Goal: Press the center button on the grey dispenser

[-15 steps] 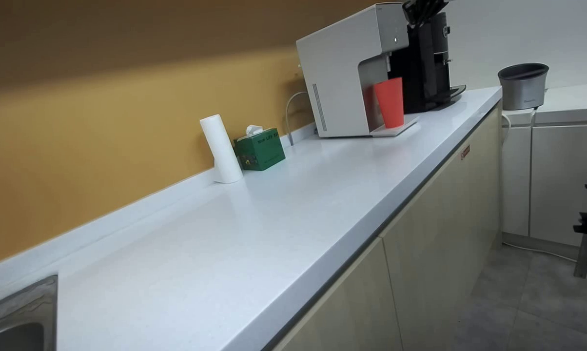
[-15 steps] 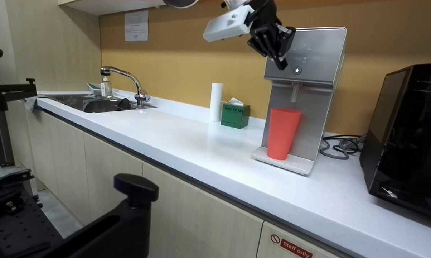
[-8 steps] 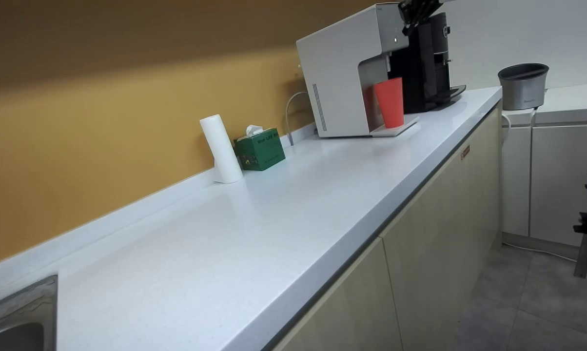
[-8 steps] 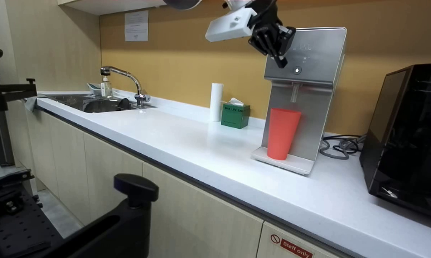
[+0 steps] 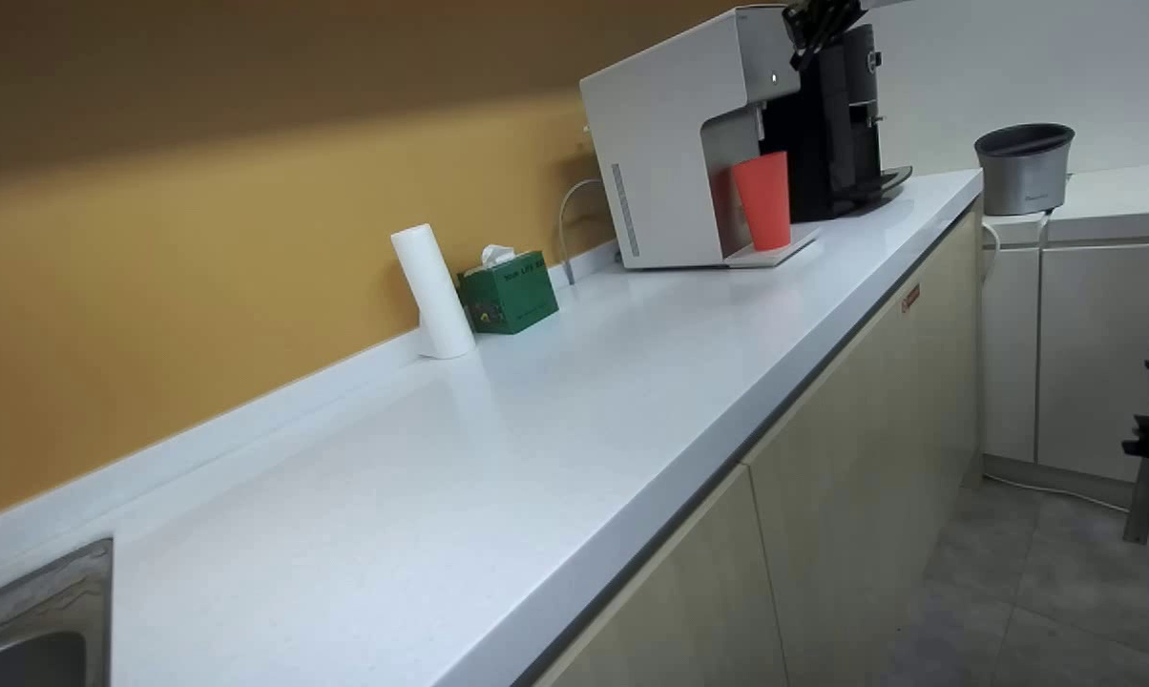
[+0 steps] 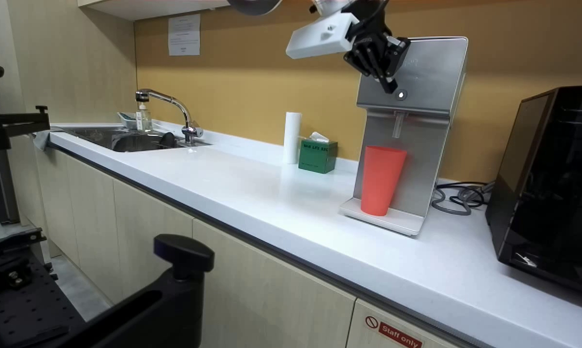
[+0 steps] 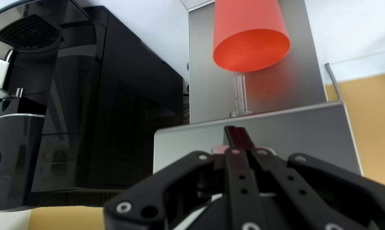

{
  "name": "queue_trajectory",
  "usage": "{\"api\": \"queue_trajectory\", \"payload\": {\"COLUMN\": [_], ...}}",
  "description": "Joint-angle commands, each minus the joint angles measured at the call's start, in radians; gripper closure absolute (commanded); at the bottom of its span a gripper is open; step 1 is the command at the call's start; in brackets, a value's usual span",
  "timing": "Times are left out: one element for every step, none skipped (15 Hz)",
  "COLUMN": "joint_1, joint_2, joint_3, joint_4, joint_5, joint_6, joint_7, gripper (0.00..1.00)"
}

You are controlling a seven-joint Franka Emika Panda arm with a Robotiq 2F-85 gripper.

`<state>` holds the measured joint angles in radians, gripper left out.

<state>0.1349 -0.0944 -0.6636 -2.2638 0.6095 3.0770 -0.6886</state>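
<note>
The grey dispenser shows in both exterior views (image 5: 679, 143) (image 6: 431, 72) and in the wrist view (image 7: 294, 131). Its round lit center button (image 6: 401, 94) sits low on the upper front panel; it is a small light in an exterior view (image 5: 774, 78) and hidden behind the fingers in the wrist view. My gripper (image 6: 390, 88) is shut and empty, fingers together and pointing down, in front of the panel. Its tips appear just left of the button in that view. The gripper (image 7: 235, 131) also shows in an exterior view (image 5: 801, 63). I cannot tell whether it touches the panel.
A red cup (image 6: 382, 181) stands on the dispenser's base under the clear spout (image 6: 398, 124). A black coffee machine (image 7: 131, 105) stands beside the dispenser. A green tissue box (image 6: 317, 155) and a white paper roll (image 6: 292, 137) stand against the wall.
In an exterior view the gripper has moved right across the panel, closer to the button. In an exterior view its tips have stayed at about the same height. The dispenser and cup have not moved.
</note>
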Motion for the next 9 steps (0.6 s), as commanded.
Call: {"api": "queue_trajectory", "payload": {"joint_1": [0.03,0.032,0.034,0.034,0.032,0.029,0.027,0.025,0.022], "joint_2": [0.045,0.053,0.06,0.067,0.075,0.082,0.09,0.097,0.104], "joint_3": [-0.033,-0.036,-0.038,-0.037,-0.036,-0.034,-0.033,-0.031,-0.029], "joint_4": [0.06,0.068,0.075,0.082,0.089,0.097,0.104,0.111,0.118], "joint_5": [0.074,0.091,0.109,0.128,0.147,0.165,0.184,0.204,0.223], "joint_6": [-0.04,-0.046,-0.052,-0.059,-0.065,-0.069,-0.075,-0.079,-0.083], "joint_7": [-0.065,-0.083,-0.099,-0.116,-0.132,-0.148,-0.165,-0.18,-0.197], "gripper": [1.0,1.0,1.0,1.0,1.0,1.0,1.0,1.0,1.0]}}
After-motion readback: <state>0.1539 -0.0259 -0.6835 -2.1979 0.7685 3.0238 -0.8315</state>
